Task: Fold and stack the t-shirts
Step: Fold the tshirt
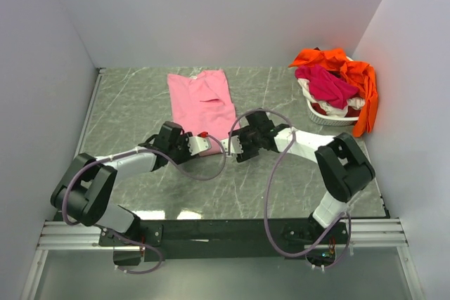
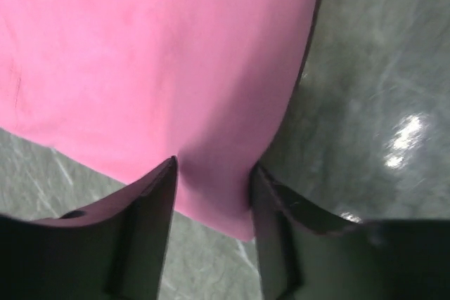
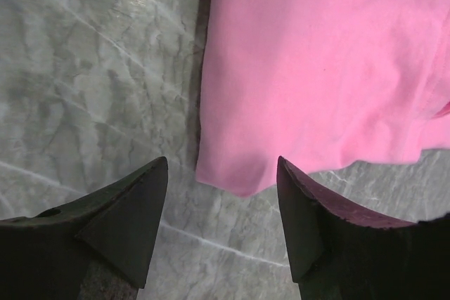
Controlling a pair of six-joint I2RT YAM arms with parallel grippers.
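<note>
The light pink t-shirt (image 1: 202, 100) lies flat on the table at centre back. Both grippers meet at its near hem. My left gripper (image 1: 208, 144) straddles a hem corner: in the left wrist view the pink cloth (image 2: 155, 54) fills the gap between the two dark fingers (image 2: 151, 209), which still stand apart. My right gripper (image 1: 233, 145) is open, and the other hem corner (image 3: 239, 177) pokes just between its fingertips (image 3: 144, 201) without touching them. The magenta t-shirt (image 1: 327, 83) and the orange t-shirt (image 1: 362, 86) are heaped in the basket at the back right.
The white plastic basket (image 1: 329, 119) stands against the right wall, with orange cloth hanging over its side. Grey walls close the table on the left, back and right. The marbled tabletop (image 1: 126, 110) shows bare around the pink shirt.
</note>
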